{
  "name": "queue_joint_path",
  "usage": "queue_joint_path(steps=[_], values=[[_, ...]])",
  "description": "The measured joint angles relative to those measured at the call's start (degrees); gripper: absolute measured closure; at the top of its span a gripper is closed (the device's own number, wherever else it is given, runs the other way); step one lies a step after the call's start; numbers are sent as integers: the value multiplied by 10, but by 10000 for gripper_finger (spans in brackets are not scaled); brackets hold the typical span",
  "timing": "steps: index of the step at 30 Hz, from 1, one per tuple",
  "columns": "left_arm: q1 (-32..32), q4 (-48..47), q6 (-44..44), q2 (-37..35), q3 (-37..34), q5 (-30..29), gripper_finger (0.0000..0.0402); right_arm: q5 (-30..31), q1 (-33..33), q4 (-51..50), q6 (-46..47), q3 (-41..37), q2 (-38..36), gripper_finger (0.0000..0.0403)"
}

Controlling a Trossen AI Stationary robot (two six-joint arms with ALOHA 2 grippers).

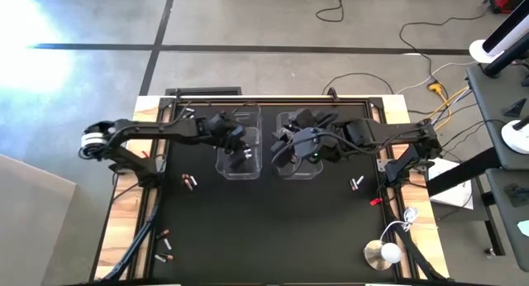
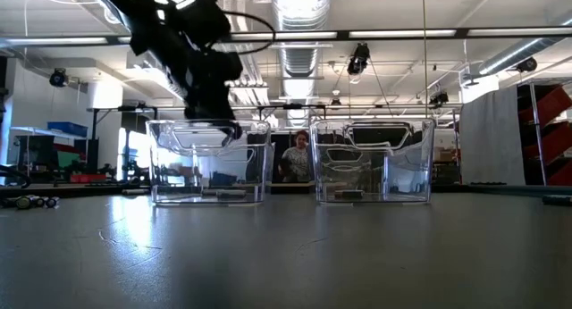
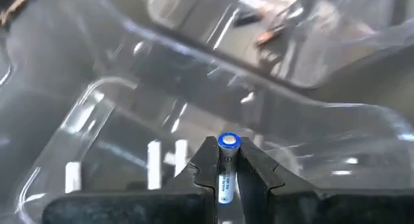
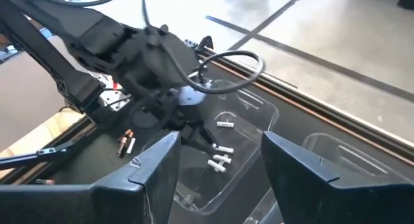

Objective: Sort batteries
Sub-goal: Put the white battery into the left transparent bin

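Observation:
Two clear plastic bins stand side by side on the black mat, the left bin (image 1: 238,154) and the right bin (image 1: 299,164). My left gripper (image 3: 228,156) hangs over the left bin's opening, shut on a silvery-white battery (image 3: 225,179). Several more white batteries (image 4: 220,160) lie on that bin's floor. My right gripper (image 4: 220,166) is high above the right bin (image 4: 336,153), open, with nothing between its fingers. Loose batteries lie on the mat at the left (image 1: 190,181), the right (image 1: 357,183) and the near left (image 1: 165,246). My left gripper pinches the battery's long sides between its two fingers. The battery lies along the fingers, its blue-ringed end (image 3: 229,142) sticking out past the fingertips. The fingers slant down toward the left bin. The battery is lifted clear over the bin's inside.
A small red clip-like piece (image 1: 376,202) lies on the mat's right side. Cables and a white round object (image 1: 382,253) sit at the near right corner. The left arm (image 2: 201,68) looms over the left bin (image 2: 210,162). A person (image 2: 295,157) shows far behind the bins.

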Motion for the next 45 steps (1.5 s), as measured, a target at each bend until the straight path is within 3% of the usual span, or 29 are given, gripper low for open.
queue_joint_path(steps=[8,13,26,36,45], values=[[0,-80,-3,67,57,-68,388,-2,0,0,5,-12,0,199],[0,-131,-14,97,91,-74,388,-2,0,1,14,-28,0,202],[0,-125,-65,136,93,-116,383,-2,5,3,29,-37,0,202],[-2,-84,-51,136,91,-90,381,-2,5,11,17,-37,0,202],[-6,-79,27,136,82,-89,381,-2,5,20,2,-37,0,202]])
